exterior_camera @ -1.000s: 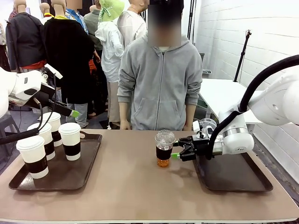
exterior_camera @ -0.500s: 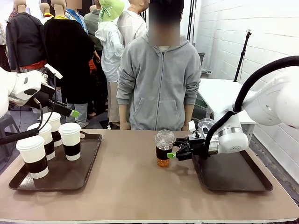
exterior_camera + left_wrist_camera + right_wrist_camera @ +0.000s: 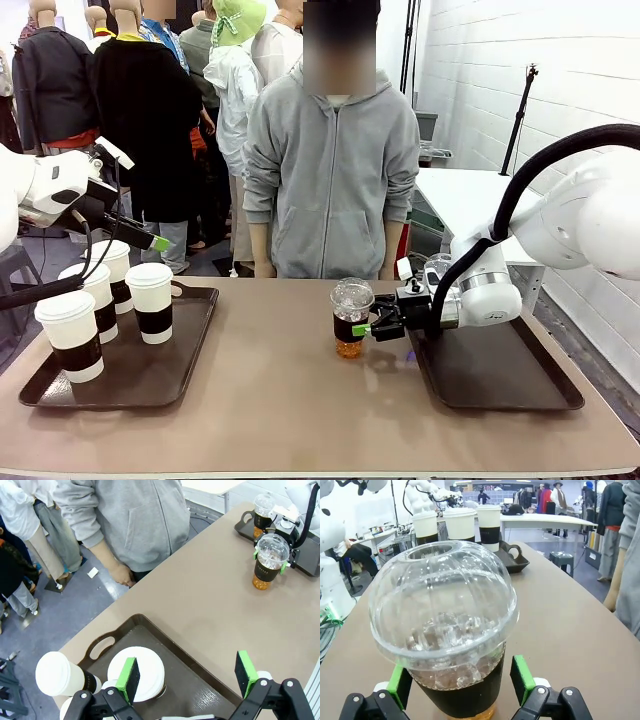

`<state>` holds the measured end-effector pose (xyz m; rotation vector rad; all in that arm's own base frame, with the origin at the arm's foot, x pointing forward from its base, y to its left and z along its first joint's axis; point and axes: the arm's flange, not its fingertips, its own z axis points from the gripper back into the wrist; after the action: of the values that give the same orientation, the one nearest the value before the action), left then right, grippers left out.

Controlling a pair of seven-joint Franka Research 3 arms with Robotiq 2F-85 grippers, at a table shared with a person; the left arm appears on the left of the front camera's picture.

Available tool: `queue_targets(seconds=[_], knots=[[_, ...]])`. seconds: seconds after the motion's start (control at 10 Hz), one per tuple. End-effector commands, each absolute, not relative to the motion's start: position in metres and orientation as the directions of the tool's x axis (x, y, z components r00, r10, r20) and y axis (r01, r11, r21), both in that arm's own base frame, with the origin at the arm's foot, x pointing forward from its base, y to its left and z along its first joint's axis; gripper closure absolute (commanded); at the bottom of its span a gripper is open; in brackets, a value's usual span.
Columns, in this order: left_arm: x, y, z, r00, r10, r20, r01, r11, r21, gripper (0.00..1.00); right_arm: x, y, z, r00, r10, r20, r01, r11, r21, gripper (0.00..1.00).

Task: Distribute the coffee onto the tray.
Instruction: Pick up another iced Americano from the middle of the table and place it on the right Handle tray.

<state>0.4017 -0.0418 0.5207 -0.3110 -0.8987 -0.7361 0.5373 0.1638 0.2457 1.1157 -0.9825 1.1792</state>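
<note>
My right gripper (image 3: 366,329) has slid further toward the table's middle than it was a second ago, and its green pads now sit on either side of the clear dome-lidded cup (image 3: 351,318), where before they stopped just short of it. The person (image 3: 332,170) across the table has shifted a little to my left. My left gripper (image 3: 155,243) has not moved.

My right fingers (image 3: 522,678) are spread wide, one pad on each side of the dark band. From the right wrist view I cannot tell whether they touch the cup (image 3: 451,635); nothing is clamped. My left fingers (image 3: 243,672) are also wide open and hold nothing, hanging above the left tray (image 3: 196,330).

The cup stands upright on the bare table (image 3: 280,390) between the two trays, just beside the right tray (image 3: 500,385). The white paper cups (image 3: 150,301) with brown sleeves stand on the left tray.

The left wrist view shows a second dome-lidded cup (image 3: 262,511) on the right tray, behind my right wrist. The right wrist view shows ice under the dome.
</note>
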Motion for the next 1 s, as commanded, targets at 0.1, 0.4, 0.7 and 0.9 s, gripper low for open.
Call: queue_targets(seconds=[0.1,0.4,0.7,0.9], knots=[[0.403,-0.0404,0.5189,0.407,-0.441,0.8,0.695,0.718,0.042,0.0,0.5431,0.1708,0.2465,0.167,0.195,0.966,-0.985,-0.01,0.172,0.0],[0.403,-0.0404,0.5189,0.407,-0.441,0.8,0.695,0.718,0.042,0.0,0.5424,0.1724,0.2486,0.186,0.174,0.967,-0.98,-0.035,0.195,0.37],[0.403,-0.0404,0.5189,0.407,-0.441,0.8,0.695,0.718,0.042,0.0,0.5431,0.1737,0.2496,0.193,0.168,0.967,-0.977,-0.059,0.205,0.37],[0.403,-0.0404,0.5189,0.407,-0.441,0.8,0.695,0.718,0.042,0.0,0.5393,0.1755,0.2549,0.188,0.162,0.969,-0.977,-0.075,0.202,0.37]])
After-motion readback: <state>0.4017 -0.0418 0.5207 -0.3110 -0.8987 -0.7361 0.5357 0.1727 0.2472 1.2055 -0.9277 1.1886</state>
